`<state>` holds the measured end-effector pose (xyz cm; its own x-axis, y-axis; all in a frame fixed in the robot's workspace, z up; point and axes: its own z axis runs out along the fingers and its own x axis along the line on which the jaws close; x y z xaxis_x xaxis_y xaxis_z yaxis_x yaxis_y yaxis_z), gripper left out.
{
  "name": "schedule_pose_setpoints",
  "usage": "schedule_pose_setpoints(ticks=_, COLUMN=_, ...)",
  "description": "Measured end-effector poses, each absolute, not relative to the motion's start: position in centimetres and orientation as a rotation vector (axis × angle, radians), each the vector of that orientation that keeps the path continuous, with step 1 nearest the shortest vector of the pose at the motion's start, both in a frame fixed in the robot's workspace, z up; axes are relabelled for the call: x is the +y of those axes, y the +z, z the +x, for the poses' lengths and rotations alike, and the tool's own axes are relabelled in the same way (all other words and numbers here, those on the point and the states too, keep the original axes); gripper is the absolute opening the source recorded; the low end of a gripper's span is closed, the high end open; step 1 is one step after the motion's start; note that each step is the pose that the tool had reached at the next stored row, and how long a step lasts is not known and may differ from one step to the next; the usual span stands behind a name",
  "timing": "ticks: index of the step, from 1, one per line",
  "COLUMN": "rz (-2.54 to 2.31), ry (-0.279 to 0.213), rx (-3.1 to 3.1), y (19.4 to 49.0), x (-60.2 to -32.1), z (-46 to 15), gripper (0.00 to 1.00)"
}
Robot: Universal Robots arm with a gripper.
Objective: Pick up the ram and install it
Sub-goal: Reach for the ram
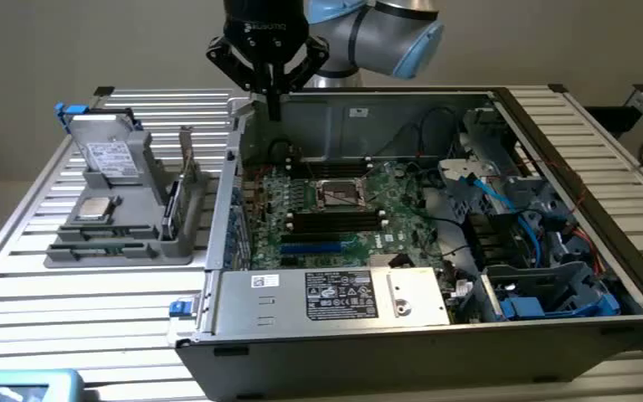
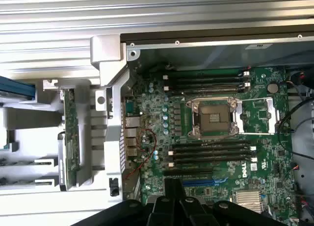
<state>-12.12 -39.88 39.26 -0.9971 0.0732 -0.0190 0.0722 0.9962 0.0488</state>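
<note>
None of the task's steps is seen to be finished. The ram is found standing on edge in a grey holder, outside the computer case, on the slatted desk. It is placed well apart from the pincer, off to its side towards the exterior view's left, and lower down. Beneath the pincer the motherboard is laid open. The long black memory slots beside the processor socket are seen bare, and no green stick is seated in any of them. The pick-up and the seating are therefore judged to be left undone, and the work is placed at its very start.

The pincer is drawn fully closed, its dark fingers pressed together to a narrow tip. Nothing is carried between them, and nothing is seen to be touched. It is held in the air over the case, near the rear wall and the corner closest to the holder. That wall is judged to be the nearest thing to it. In the wrist view the closed fingers are seen above the board, close to the blue slots. The ram is left untouched in its holder.
</note>
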Motion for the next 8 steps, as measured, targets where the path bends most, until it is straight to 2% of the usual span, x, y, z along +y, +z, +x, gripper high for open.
schedule_pose_setpoints(ticks=8, rz=0.114, ry=0.075, rx=3.118, y=39.26, x=-39.88, z=-12.12, gripper=0.11)
